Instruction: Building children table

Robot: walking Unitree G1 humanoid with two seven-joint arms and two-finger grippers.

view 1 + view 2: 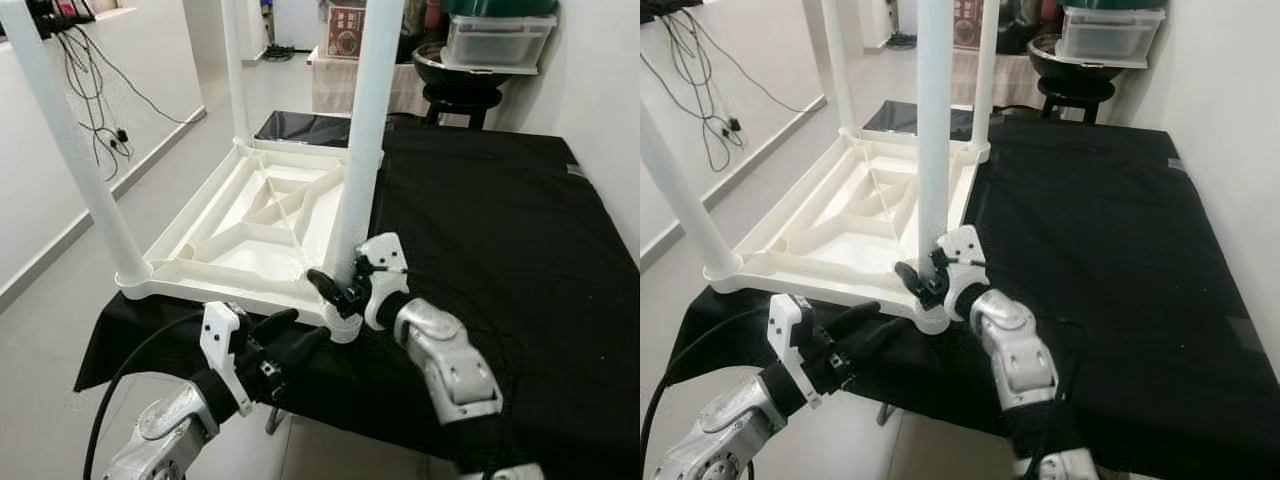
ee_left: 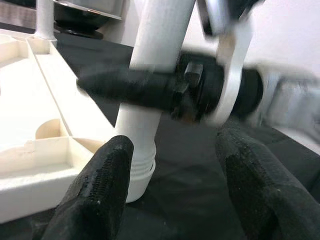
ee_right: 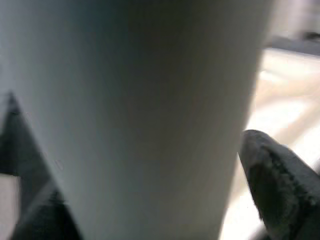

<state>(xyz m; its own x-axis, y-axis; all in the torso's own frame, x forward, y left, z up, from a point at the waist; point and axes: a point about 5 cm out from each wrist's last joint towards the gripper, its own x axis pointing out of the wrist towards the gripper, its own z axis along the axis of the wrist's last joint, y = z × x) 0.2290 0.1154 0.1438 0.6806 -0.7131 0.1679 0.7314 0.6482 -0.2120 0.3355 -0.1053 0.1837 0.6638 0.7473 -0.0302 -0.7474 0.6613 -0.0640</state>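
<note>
Four white legs counted in inverted tabletop (image 1: 250, 215), overhanging worktop (image 1: 500, 220) left edge | right gripper (image 1: 345, 290) jaws clamp near-corner leg (image 1: 365, 130) low, apparently seating it in its socket | left gripper (image 1: 285, 345) jaws open, just beside, ready to steady.

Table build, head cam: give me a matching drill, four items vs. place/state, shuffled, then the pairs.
Items:
1. right pincer
2. left pincer
3. tabletop
4. black cloth

Place or state:
A. lies upside down, legs pointing up
B. closed around the base of the near leg
C. covers the work surface under the parts
D. open, at the near edge below the tabletop corner

Pairs: 1-B, 2-D, 3-A, 4-C
</note>
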